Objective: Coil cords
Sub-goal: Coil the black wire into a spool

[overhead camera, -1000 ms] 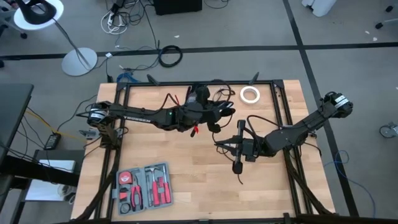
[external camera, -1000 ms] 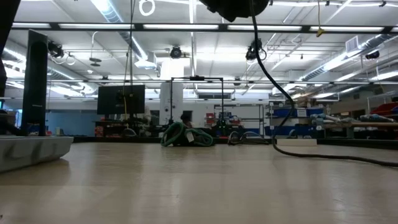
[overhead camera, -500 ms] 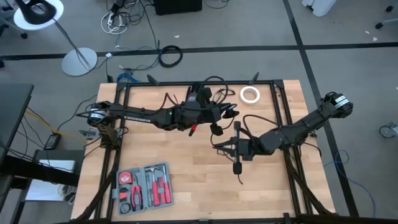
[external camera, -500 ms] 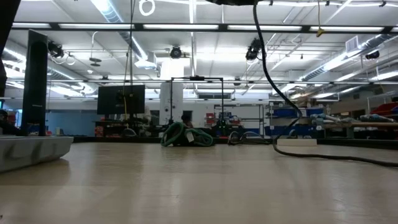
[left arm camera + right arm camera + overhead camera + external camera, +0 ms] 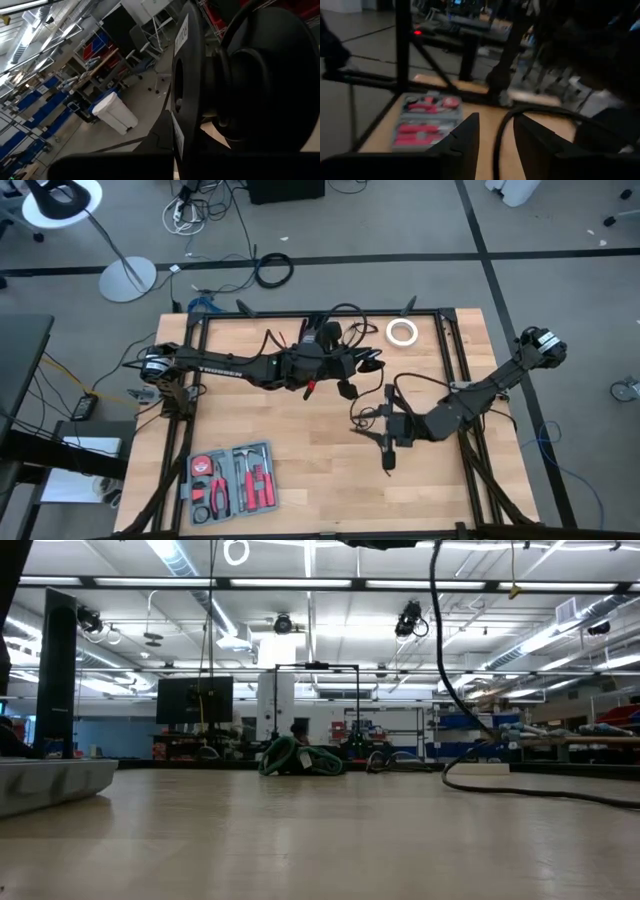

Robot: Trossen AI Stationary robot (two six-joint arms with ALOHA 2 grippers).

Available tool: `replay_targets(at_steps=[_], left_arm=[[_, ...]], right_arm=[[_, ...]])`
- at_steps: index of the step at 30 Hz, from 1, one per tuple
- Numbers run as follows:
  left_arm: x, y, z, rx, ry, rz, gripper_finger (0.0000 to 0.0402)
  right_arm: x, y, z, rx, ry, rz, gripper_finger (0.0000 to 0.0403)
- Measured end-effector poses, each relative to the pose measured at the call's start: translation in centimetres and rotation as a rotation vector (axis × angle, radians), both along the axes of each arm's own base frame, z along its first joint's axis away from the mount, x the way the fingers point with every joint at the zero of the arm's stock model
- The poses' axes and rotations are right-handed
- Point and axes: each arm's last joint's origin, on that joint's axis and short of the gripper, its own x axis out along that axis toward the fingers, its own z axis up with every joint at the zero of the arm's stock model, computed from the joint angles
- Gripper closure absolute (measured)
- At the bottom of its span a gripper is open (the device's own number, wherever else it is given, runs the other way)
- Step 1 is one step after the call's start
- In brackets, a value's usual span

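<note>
My left gripper (image 5: 365, 364) is over the table's far middle, shut on a solid round black device that fills the left wrist view. A thin black cord (image 5: 420, 383) runs from there toward my right gripper (image 5: 385, 430), which is near the table's middle and partly open around it. In the low view the cord (image 5: 445, 690) hangs down from above, and its lower run lies on the table. Its thick free end (image 5: 388, 458) sticks out on the near side of my right gripper. My left gripper holds the round device lifted clear of the table. The device itself hides the fingers and the place of contact. My right gripper has the cord (image 5: 499, 140) between its two fingers. The fingers (image 5: 465, 145) are roughly level and point toward the table's left. The cord runs along between them and curves off to the far side.
A white tape roll (image 5: 402, 331) lies at the far right of the table. An open tool case (image 5: 232, 480) with red-handled tools sits at the near left. Black frame rails (image 5: 445, 330) run along the table's edges. Bare wood lies between the case and my right gripper.
My right gripper has gone toward the table's near edge and a little right, carrying the cord's end with it. In the low view the hanging cord has shifted right, and the black bulk at the top has gone up almost out of view.
</note>
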Motion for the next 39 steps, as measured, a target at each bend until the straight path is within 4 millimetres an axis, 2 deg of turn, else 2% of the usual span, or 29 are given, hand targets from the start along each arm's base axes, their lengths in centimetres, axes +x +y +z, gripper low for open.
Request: replay_targets(at_steps=[11,16,21,25,31,34,39], left_arm=[[-0.1,1.7,0.2,0.022,-0.014,0.058,0.0402],[-0.1,1.7,0.8,0.084,-0.048,0.066,0.0402],[-0.1,1.8,1.7,0.116,-0.12,0.081,0.0402],[-0.3,1.5,2.5,0.164,-0.185,0.089,0.0402],[-0.8,0.3,4.3,0.207,-0.352,0.085,0.0402],[-1.2,-0.1,5.0,0.2,-0.432,0.077,0.0402],[-1.3,-1.0,5.1,0.197,-0.445,0.066,0.0402]], right_arm=[[-2.3,2.4,-2.6,0.187,0.21,0.022,0.0286],[-3.6,3.4,-3.9,0.296,0.328,0.036,0.0286],[-4.0,4.4,-5.9,0.344,0.465,0.042,0.0286],[-4.0,4.6,-7.1,0.38,0.561,0.02,0.0286],[-4.4,4.5,-7.4,0.389,0.589,-0.008,0.0286],[-4.8,3.9,-7.9,0.396,0.632,-0.089,0.0288],[-6.0,2.9,-8.8,0.452,0.752,-0.235,0.0293]])
